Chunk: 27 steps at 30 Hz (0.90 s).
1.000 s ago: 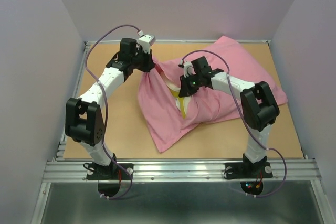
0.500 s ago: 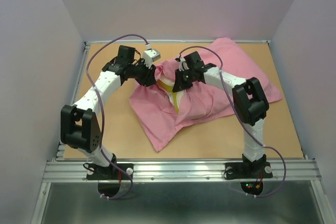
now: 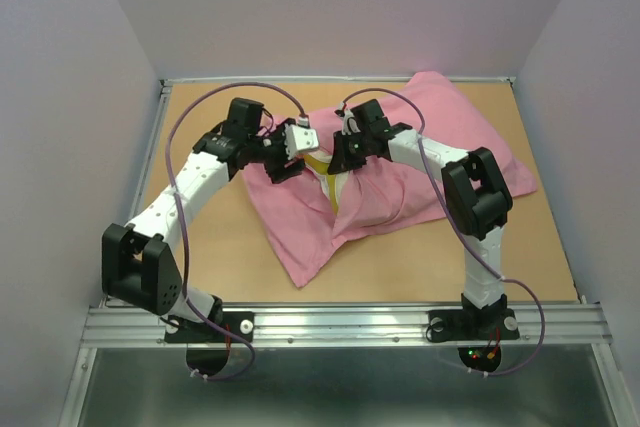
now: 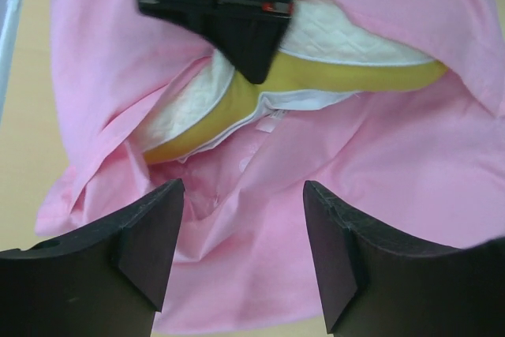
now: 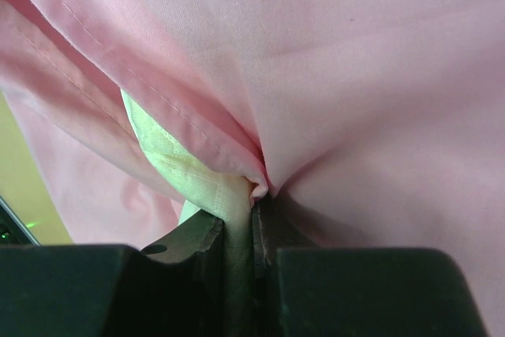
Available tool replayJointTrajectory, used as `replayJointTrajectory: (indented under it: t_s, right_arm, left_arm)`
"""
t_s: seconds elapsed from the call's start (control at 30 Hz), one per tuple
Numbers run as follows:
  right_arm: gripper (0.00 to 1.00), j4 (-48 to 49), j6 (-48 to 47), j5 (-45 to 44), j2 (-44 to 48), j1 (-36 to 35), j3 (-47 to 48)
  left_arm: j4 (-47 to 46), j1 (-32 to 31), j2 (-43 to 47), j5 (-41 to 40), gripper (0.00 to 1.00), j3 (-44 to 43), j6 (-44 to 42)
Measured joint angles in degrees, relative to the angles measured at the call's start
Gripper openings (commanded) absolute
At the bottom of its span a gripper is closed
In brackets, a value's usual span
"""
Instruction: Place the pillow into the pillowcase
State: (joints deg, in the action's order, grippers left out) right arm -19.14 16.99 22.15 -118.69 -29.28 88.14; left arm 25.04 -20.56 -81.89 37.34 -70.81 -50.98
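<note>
Pink pillowcase (image 3: 400, 197) pinched in my right gripper (image 5: 252, 211); my open left gripper (image 4: 241, 191) hovers just left of the exposed pillow (image 4: 339, 33).

Left gripper (image 4: 241, 195) hangs with its 2 dark fingers spread wide, nothing between them, just above the rumpled pink pillowcase (image 4: 394, 171). The pillow (image 4: 347, 37) pokes out of the case's open mouth, dimpled white face plus yellow band (image 4: 347, 78). The black right gripper (image 4: 252, 67) sits right over that mouth. A strip of tan worktop (image 4: 24, 155) shows beside the cloth.
</note>
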Motion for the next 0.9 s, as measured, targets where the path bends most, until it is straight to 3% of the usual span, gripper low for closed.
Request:
replayJointTrajectory:
  t_s: [0.17, 0.43, 0.5, 0.57, 0.6, 0.67, 0.7, 0.9]
  right_arm:
    - [0.01, 0.24, 0.04, 0.33, 0.00, 0.04, -0.13]
    - [0.00, 0.90, 0.63, 0.59, 0.04, 0.04, -0.66]
    - [0.00, 1.09, 0.81, 0.59, 0.04, 0.04, -0.79]
    - [0.01, 1.18, 0.92, 0.59, 0.04, 0.04, -0.81]
    - [0.01, 1.20, 1.01, 0.59, 0.04, 0.04, -0.81]
    - [0.00, 1.20, 1.09, 0.57, 0.04, 0.04, -0.81]
    - [0.01, 1.20, 1.25, 0.57, 0.04, 0.04, -0.81]
    - [0.00, 1.29, 2.56, -0.72, -0.11, 0.04, -0.74]
  left_arm:
    - [-2.64, -4.90, -7.58, -2.73, 0.74, 2.08, -10.80]
    - [-4.09, -6.45, -23.65, -4.52, 0.73, 0.55, -18.64]
    - [-3.72, -6.75, -24.94, -4.15, 0.67, 0.55, -20.11]
    - [-3.85, -7.39, -25.20, -3.98, 0.53, 1.16, -21.20]
    - [-3.98, -7.80, -25.20, -3.96, 0.33, 1.60, -21.75]
    - [-4.59, -8.85, -25.20, -3.45, 0.08, 2.82, -22.99]
    - [-4.61, -9.31, -25.07, -3.15, 0.01, 3.48, -22.91]
    - [3.96, -12.28, -18.45, 0.15, 0.00, 5.11, -26.77]
